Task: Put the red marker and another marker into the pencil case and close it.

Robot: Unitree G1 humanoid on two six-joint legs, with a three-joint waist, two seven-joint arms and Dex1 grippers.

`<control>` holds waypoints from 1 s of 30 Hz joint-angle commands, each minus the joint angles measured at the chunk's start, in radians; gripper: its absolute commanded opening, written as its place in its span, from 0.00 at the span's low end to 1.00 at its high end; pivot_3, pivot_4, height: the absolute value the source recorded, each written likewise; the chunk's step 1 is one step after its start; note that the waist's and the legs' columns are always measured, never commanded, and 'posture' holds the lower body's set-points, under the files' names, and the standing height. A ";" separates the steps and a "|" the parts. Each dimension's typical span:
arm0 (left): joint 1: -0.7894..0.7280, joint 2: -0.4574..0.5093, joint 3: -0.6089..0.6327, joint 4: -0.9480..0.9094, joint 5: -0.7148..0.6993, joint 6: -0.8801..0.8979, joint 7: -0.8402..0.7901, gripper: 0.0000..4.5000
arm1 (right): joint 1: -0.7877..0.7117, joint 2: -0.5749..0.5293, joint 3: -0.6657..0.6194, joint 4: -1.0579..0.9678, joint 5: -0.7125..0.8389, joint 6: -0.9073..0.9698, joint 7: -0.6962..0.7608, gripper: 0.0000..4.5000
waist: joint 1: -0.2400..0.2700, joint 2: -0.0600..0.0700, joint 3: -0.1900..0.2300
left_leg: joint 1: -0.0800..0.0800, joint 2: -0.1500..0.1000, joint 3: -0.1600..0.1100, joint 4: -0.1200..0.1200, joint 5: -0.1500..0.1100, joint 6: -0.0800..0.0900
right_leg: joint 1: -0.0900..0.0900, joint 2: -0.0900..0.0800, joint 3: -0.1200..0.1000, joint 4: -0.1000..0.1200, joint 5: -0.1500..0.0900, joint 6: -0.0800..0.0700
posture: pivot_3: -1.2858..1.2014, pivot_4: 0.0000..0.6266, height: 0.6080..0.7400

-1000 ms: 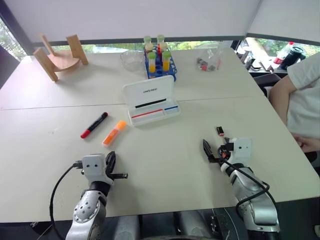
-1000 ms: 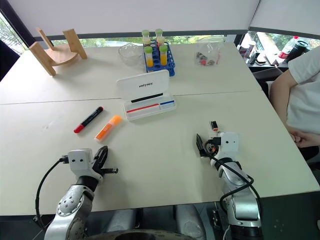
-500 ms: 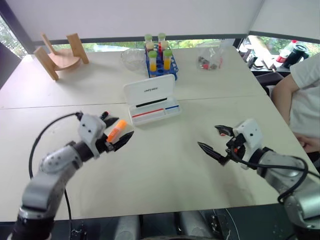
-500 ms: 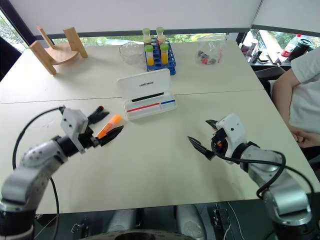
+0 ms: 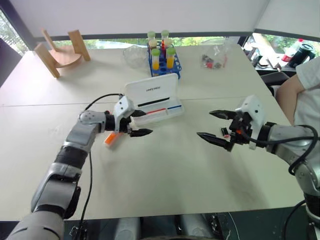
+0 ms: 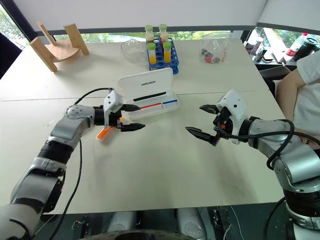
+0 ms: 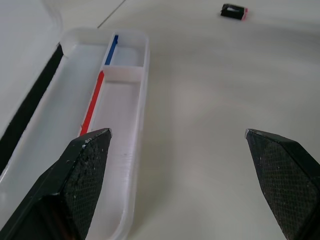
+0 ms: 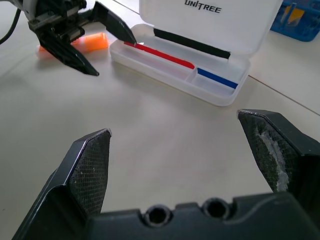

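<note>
- Left eye view: the left gripper (image 5: pixel 136 123) hovers above the counter (image 5: pixel 165 165) with its jaws spread wide and holding nothing. The orange highlighter (image 5: pixel 110 138) lies just behind these jaws, beside the wrist, its long axis slanting away from the robot toward the pencil case (image 5: pixel 155 100). The case sits open just ahead of the upper jaw, lid raised. The red marker seems hidden behind this arm; I cannot place it.
- Right eye view: the right gripper (image 6: pixel 202 121) hangs well apart from the case, jaws wide and empty, pointing toward the left arm. The left arm is clearly the nearer one to both highlighter and case.
- Left wrist view: the case's tray, with red and blue stripes, lies past one jaw; a small black object (image 7: pixel 234 10) sits far beyond on the counter.
- Right wrist view: across bare counter from these wide jaws, the highlighter pokes out behind the left gripper. Any pick probably means swinging back over it.
</note>
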 commanded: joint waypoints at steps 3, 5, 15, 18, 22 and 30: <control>-0.087 -0.055 -0.033 0.207 0.103 -0.118 -0.014 0.98 | -0.009 0.004 -0.029 -0.034 0.006 -0.018 -0.023 1.00 | 0.000 0.000 0.000 | 0.000 0.000 0.000 0.000 0.000 0.000 | 0.000 0.000 0.000 0.000 0.000 0.000 | 0.52 0.24 1.00; -0.108 -0.073 -0.030 0.268 0.123 -0.149 -0.008 0.98 | -0.010 0.007 -0.033 -0.041 0.010 -0.015 -0.034 1.00 | 0.002 0.000 0.000 | 0.000 0.000 -0.001 0.001 0.000 0.000 | 0.000 0.000 0.000 0.001 0.000 0.000 | 0.52 0.24 1.00; -0.071 -0.082 -0.010 0.178 0.092 -0.097 -0.175 0.00 | -0.040 -0.011 -0.039 -0.024 0.016 -0.017 -0.038 1.00 | 0.000 0.000 0.000 | 0.001 0.000 -0.001 0.001 0.000 0.000 | 0.000 0.000 0.000 0.003 0.000 0.000 | 0.52 0.24 1.00; 0.007 -0.057 -0.031 0.014 0.074 -0.038 -0.240 0.00 | -0.059 -0.014 -0.032 -0.004 0.010 -0.023 -0.032 1.00 | 0.000 0.000 0.000 | 0.001 0.000 0.000 0.002 0.000 0.000 | 0.001 0.000 0.000 0.003 0.000 0.000 | 0.52 0.24 1.00; 0.139 -0.010 -0.055 -0.228 0.059 0.055 -0.261 0.00 | -0.079 -0.021 -0.024 0.015 0.004 -0.029 -0.020 1.00 | 0.000 0.000 0.000 | 0.001 0.000 -0.001 0.002 0.000 0.000 | 0.001 0.000 0.000 0.004 0.000 0.000 | 0.52 0.24 1.00; 0.288 0.047 -0.040 -0.424 0.068 0.135 -0.158 0.00 | -0.102 -0.023 -0.007 0.034 -0.005 -0.036 -0.002 1.00 | 0.000 0.000 0.000 | 0.002 0.001 0.000 0.004 0.000 0.000 | 0.001 0.000 0.001 0.007 0.000 0.000 | 0.52 0.24 1.00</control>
